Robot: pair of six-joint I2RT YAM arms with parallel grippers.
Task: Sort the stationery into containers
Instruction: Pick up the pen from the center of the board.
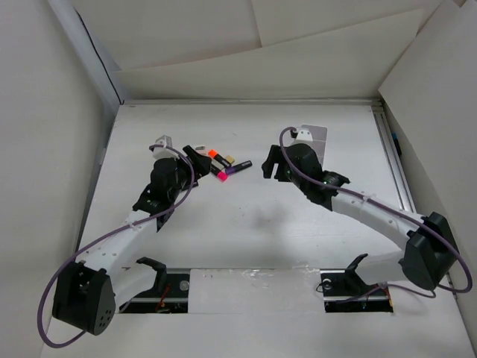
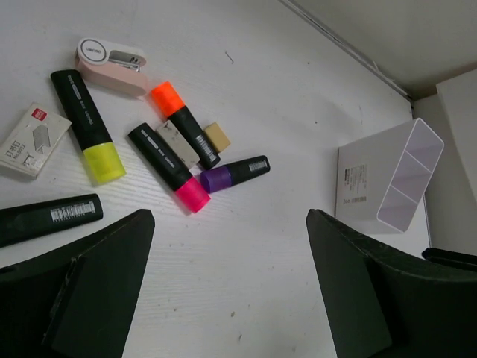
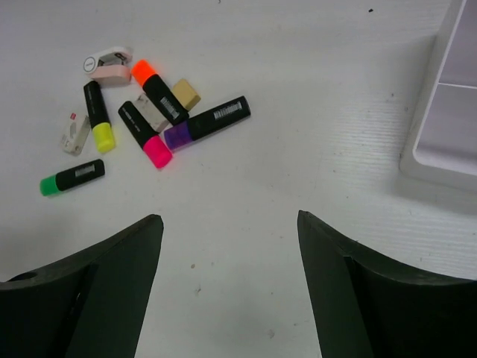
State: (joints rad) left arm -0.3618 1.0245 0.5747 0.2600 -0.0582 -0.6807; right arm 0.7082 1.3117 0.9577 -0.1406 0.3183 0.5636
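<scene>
The stationery lies in a loose cluster [image 1: 221, 161] at mid-table: orange marker [image 2: 185, 124], pink marker [image 2: 168, 167], purple marker [image 2: 235, 174], yellow marker [image 2: 88, 125], green marker [image 3: 72, 177], beige eraser [image 2: 218, 137] and a pale eraser [image 2: 177, 143]. The white container [image 2: 358, 183] with three compartments sits to their right, partly hidden behind my right arm in the top view [image 1: 319, 138]. My left gripper [image 2: 229, 216] hangs open just left of the cluster, nothing between its fingers. My right gripper [image 3: 229, 218] is open too, between cluster and container [image 3: 436, 175].
A pink stapler [image 2: 112, 66] and a small staple box [image 2: 31, 139] lie at the cluster's far left side. White walls [image 1: 246, 78] enclose the table at the back and on both sides.
</scene>
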